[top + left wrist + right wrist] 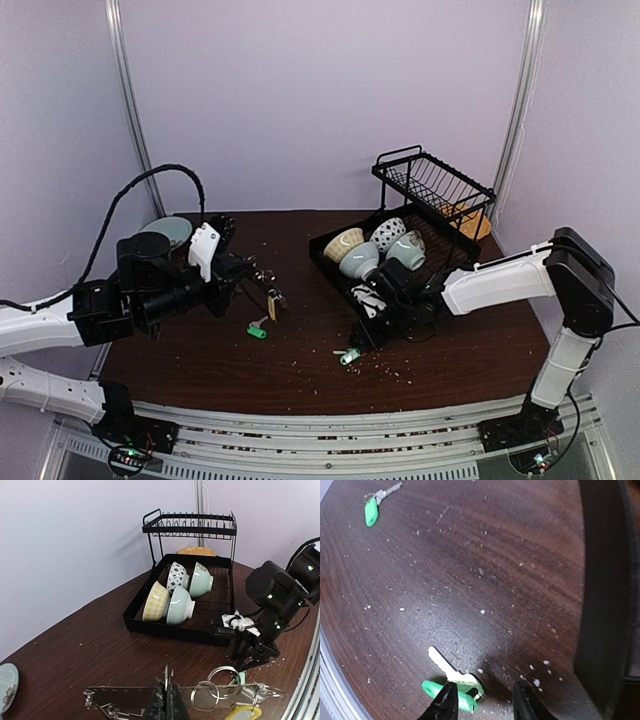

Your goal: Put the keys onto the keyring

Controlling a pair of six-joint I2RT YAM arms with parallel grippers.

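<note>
Your left gripper [167,694] is pressed together on the keyring [220,676]. A thin wire stands up between its tips, and silver loops hang just to the right of them. A yellow key [243,713] dangles below the loops. In the top view the bunch hangs from that gripper, left of the middle of the table [300,380].

Your right gripper [484,695] sits low over the wood with its fingers apart, gripping nothing. A green key [454,684] lies flat on the table, right by the finger on the left of the wrist view, its blade pointing up and left. You cannot tell from this view whether that finger touches it. A second green key [371,511] lies well apart from it, over towards the left arm.

A black rack [150,622] holding bowls [179,606] stands just behind the right gripper.
</note>
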